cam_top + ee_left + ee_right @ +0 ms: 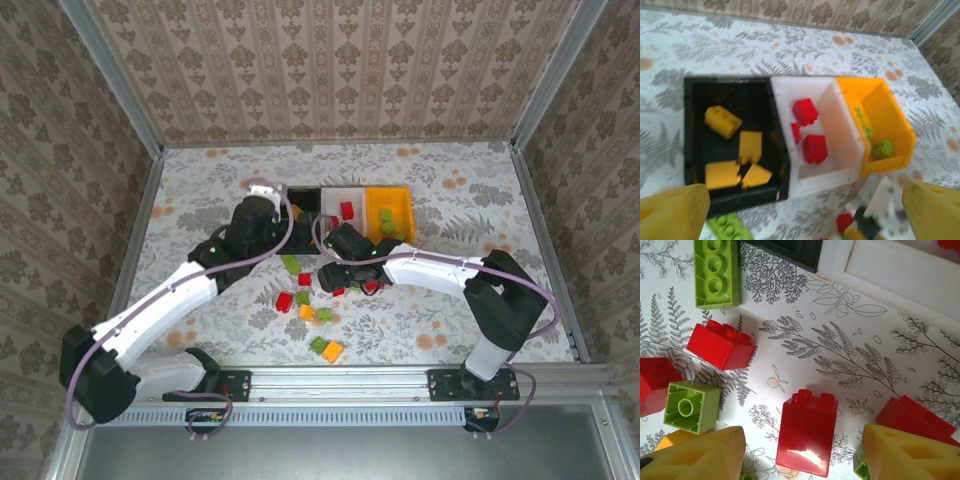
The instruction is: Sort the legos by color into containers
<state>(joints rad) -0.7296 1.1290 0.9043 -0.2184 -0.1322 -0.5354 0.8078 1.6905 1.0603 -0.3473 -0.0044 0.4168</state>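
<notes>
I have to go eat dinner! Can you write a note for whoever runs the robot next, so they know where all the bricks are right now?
The left fingers are open and empty, above the bins.
The right fingers are open around a red brick on the table, not touching it.
Done: four yellow bricks in the black bin, three red bricks in the white bin, green bricks in the orange bin.
Left: loose bricks, red, green and yellow, lie in front of the bins.
</notes>
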